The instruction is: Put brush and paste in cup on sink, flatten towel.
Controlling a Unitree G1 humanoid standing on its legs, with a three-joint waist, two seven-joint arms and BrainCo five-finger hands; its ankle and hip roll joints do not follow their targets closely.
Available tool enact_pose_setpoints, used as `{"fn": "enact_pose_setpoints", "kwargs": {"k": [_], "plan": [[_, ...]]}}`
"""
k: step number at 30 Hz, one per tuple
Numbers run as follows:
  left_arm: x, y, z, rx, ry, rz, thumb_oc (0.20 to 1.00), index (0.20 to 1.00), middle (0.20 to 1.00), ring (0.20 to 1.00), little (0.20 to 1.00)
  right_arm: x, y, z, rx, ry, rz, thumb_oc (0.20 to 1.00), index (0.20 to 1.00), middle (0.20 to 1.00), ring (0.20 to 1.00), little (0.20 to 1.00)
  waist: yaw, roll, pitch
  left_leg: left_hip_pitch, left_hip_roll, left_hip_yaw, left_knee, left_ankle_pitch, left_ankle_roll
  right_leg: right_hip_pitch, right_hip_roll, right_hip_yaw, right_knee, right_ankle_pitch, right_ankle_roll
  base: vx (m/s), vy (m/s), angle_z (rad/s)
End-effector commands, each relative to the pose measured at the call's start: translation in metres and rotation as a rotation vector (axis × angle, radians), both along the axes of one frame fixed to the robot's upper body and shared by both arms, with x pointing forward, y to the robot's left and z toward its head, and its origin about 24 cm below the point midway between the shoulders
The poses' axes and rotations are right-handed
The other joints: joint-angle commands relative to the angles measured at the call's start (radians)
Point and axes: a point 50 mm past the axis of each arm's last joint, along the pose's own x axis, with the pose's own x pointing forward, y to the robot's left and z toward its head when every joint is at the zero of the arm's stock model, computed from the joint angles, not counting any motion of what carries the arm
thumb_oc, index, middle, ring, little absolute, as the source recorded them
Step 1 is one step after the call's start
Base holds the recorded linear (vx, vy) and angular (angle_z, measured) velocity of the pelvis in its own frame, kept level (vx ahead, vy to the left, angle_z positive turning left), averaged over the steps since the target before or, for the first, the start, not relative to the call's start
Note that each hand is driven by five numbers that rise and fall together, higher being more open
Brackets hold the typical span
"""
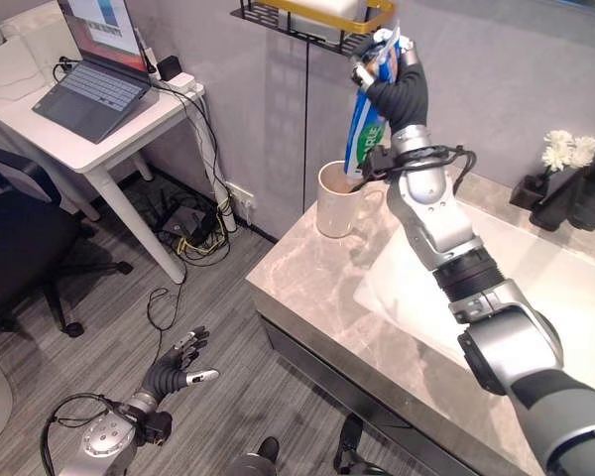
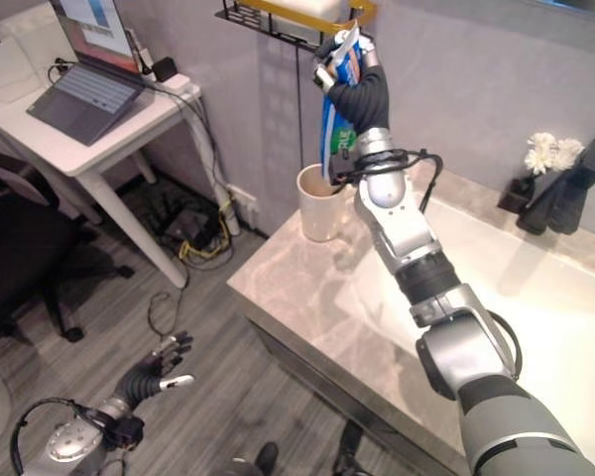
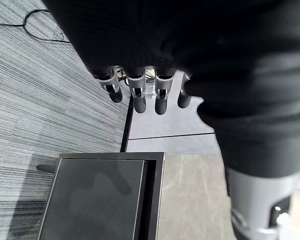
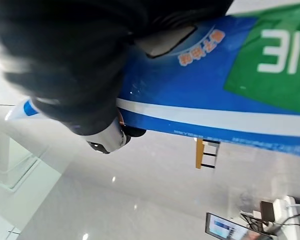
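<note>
Eye views: right hand (image 1: 389, 71) clamped on blue-green toothpaste tube (image 1: 363, 129), held upright above cream cup (image 1: 336, 199), lower end inside the rim. Cup near far-left corner of marble counter (image 1: 307, 288). Left hand (image 1: 178, 367) low over floor, fingers spread.

By the sink (image 1: 535, 268) I count 1 cream cup (image 1: 335, 198), and 1 blue-and-green paste tube (image 1: 365, 124) above that cup. Off beyond the sink: 1 laptop (image 1: 94, 74) on 1 white desk (image 1: 69, 139), 1 black chair (image 1: 20, 248), 1 wall rack (image 1: 307, 20).
</note>
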Motion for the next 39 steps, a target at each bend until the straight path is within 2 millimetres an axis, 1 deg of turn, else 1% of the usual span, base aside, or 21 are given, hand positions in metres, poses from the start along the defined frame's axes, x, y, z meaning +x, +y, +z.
{"fn": "enact_pose_setpoints", "kwargs": {"k": [1,7,11,20,21,22,29,32,33,35,36,38,39], "plan": [[0.007,0.0,0.009,0.032,-0.066,-0.029,1.0,1.0,1.0,1.0,1.0,-0.013,0.004,0.038,0.031,-0.149,0.048,0.2,0.2,0.2,0.2,0.2,0.011,-0.034,-0.006,0.02,-0.038,0.09,-0.046,0.048,0.04,0.102,-0.072,0.023,-0.001,-0.015,0.11,0.0,0.0,0.0],[0.007,0.0,0.008,0.029,-0.062,-0.032,1.0,1.0,1.0,1.0,1.0,-0.008,0.009,0.029,0.051,-0.105,0.06,0.2,0.2,0.2,0.2,0.2,0.02,-0.037,-0.002,0.018,-0.038,0.091,-0.046,0.047,0.04,0.1,-0.072,0.019,-0.001,-0.013,0.11,0.0,0.0,0.0],[0.007,0.001,0.008,0.037,-0.064,-0.03,1.0,1.0,1.0,1.0,1.0,-0.005,0.012,0.029,0.054,-0.094,0.057,0.2,0.2,0.2,0.2,0.2,0.027,-0.04,0.003,0.015,-0.036,0.088,-0.046,0.048,0.04,0.095,-0.073,0.02,-0.001,-0.011,0.109,0.0,0.0,0.0],[0.008,0.002,0.006,0.035,-0.059,-0.02,1.0,1.0,1.0,1.0,1.0,-0.002,0.01,0.03,0.025,-0.098,0.007,0.2,0.2,0.2,0.2,0.2,0.044,-0.043,0.017,-0.008,-0.037,0.079,-0.046,0.059,0.038,0.081,-0.074,0.013,-0.001,-0.008,0.111,0.0,0.0,0.0],[0.008,0.002,0.006,0.038,-0.058,-0.021,1.0,1.0,1.0,1.0,1.0,-0.001,0.01,0.029,0.02,-0.097,0.003,0.501,0.501,0.501,0.501,0.501,0.044,-0.043,0.018,-0.01,-0.038,0.077,-0.046,0.059,0.038,0.08,-0.075,0.012,-0.001,-0.008,0.111,0.0,0.0,0.0],[0.008,0.002,0.005,0.042,-0.058,-0.022,1.0,1.0,1.0,1.0,1.0,0.0,0.008,0.029,0.011,-0.097,-0.014,1.0,1.0,1.0,1.0,1.0,0.045,-0.043,0.019,-0.011,-0.038,0.076,-0.046,0.059,0.038,0.081,-0.075,0.01,-0.001,-0.007,0.112,0.0,0.0,0.0],[0.009,0.002,0.003,0.047,-0.054,-0.02,1.0,1.0,1.0,1.0,1.0,-0.001,0.006,0.034,-0.018,-0.123,-0.042,1.0,1.0,1.0,1.0,1.0,0.041,-0.044,0.017,-0.004,-0.04,0.067,-0.046,0.056,0.042,0.093,-0.075,0.005,-0.001,-0.009,0.111,0.0,0.0,0.0],[0.011,0.001,0.003,0.048,-0.06,-0.022,1.0,1.0,1.0,1.0,1.0,-0.005,0.005,0.039,-0.029,-0.165,-0.066,1.0,1.0,1.0,1.0,1.0,0.037,-0.045,0.013,0.004,-0.042,0.064,-0.046,0.051,0.046,0.101,-0.077,0.002,-0.001,-0.008,0.111,0.0,0.0,0.0],[0.013,0.0,0.003,0.05,-0.062,-0.026,1.0,1.0,1.0,1.0,1.0,-0.01,0.004,0.044,-0.052,-0.208,-0.088,1.0,1.0,1.0,1.0,1.0,0.031,-0.045,0.009,0.012,-0.043,0.064,-0.046,0.048,0.05,0.108,-0.079,0.001,-0.001,-0.007,0.112,0.0,0.0,0.0],[0.014,0.0,0.003,0.051,-0.066,-0.027,1.0,1.0,1.0,1.0,1.0,-0.012,0.002,0.045,-0.058,-0.226,-0.105,1.0,1.0,1.0,1.0,1.0,0.029,-0.045,0.008,0.016,-0.044,0.064,-0.046,0.046,0.052,0.111,-0.081,0.001,-0.001,-0.006,0.112,0.0,0.0,0.0],[0.014,-0.001,0.003,0.05,-0.065,-0.028,1.0,1.0,1.0,1.0,1.0,-0.014,-0.001,0.046,-0.071,-0.243,-0.13,1.0,1.0,1.0,1.0,1.0,0.028,-0.046,0.008,0.021,-0.046,0.064,-0.046,0.044,0.055,0.115,-0.081,0.003,-0.001,-0.004,0.113,-0.01,0.051,0.01],[0.015,0.0,0.004,0.063,-0.071,-0.027,1.0,1.0,1.0,1.0,1.0,-0.023,-0.005,0.058,-0.177,-0.356,-0.23,1.0,1.0,1.0,1.0,1.0,0.019,-0.044,0.004,0.033,-0.054,0.071,-0.046,0.038,0.067,0.118,-0.082,0.017,-0.001,0.007,0.116,-0.01,0.095,0.01],[0.014,0.002,0.004,0.066,-0.074,-0.024,1.0,1.0,1.0,1.0,1.0,-0.029,-0.011,0.065,-0.24,-0.43,-0.309,1.0,1.0,1.0,1.0,1.0,0.009,-0.041,0.001,0.041,-0.06,0.076,-0.046,0.035,0.076,0.116,-0.084,0.03,0.001,0.015,0.119,-0.02,0.092,-0.04]]}}
